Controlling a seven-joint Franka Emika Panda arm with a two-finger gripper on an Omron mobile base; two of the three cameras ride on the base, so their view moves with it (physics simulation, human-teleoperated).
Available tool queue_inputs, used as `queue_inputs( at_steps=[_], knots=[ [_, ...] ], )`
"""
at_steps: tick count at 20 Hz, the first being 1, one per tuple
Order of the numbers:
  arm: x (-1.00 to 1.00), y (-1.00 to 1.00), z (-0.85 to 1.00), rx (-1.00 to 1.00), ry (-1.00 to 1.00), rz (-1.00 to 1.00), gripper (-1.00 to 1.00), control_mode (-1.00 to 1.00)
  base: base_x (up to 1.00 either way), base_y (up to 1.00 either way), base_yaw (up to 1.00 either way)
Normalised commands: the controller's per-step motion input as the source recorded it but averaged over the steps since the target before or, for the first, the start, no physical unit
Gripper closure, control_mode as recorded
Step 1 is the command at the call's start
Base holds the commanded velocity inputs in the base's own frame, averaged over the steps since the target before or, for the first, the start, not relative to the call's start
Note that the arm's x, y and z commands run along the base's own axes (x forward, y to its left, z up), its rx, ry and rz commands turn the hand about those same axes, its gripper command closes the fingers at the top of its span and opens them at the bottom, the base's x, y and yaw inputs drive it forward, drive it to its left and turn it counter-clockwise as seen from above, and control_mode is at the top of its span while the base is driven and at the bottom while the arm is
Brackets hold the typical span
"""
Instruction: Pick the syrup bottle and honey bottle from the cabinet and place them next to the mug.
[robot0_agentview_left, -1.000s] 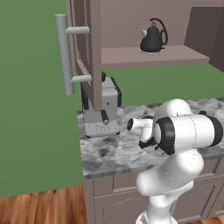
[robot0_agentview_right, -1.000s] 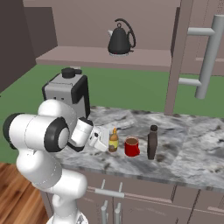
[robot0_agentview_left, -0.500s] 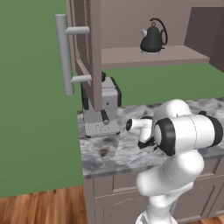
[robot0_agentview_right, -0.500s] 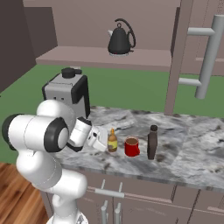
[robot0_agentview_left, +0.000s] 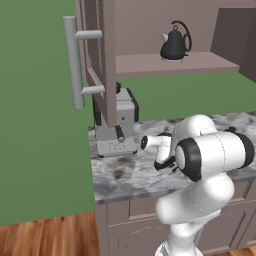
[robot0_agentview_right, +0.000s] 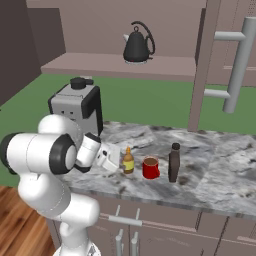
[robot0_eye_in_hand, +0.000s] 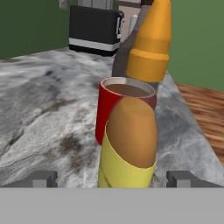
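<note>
Standing upright on the counter (robot0_agentview_right: 220, 165), left to right in the right base view, are the honey bottle (robot0_agentview_right: 128, 161), the mug (robot0_agentview_right: 150, 168) and the syrup bottle (robot0_agentview_right: 174, 163), close together in a row. The hand (robot0_agentview_right: 111, 157) sits just left of the honey bottle, its tips spread wide on either side of the yellow label, gripping nothing. Both bottles appear placed, so pulling straight back, away from the bottle's vertical axis, seems the next move.

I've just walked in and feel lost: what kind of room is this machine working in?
It looks like a kitchen, computer-drawn: a grey marbled stone counter over drawers, a black kettle with loop handle on an open brownish wall cabinet's shelf, and a grey-and-black coffee machine.
</note>
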Motion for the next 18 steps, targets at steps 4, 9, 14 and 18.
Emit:
queue_inputs(
  at_steps=[4,9,14,18],
  knots=[
    [-0.08,0.11,0.2,0.0,0.0,0.0,-1.0,-1.0,0.0,0.0,0.0],
    [-0.27,0.03,0.31,0.0,0.0,0.0,-1.0,-1.0,0.0,0.0,0.0],
    [-0.32,0.0,0.38,0.0,0.0,0.0,-1.0,-1.0,0.0,0.0,0.0],
    [-0.23,0.0,0.5,0.0,0.0,0.0,-1.0,-1.0,0.0,0.0,0.0]
  ],
)
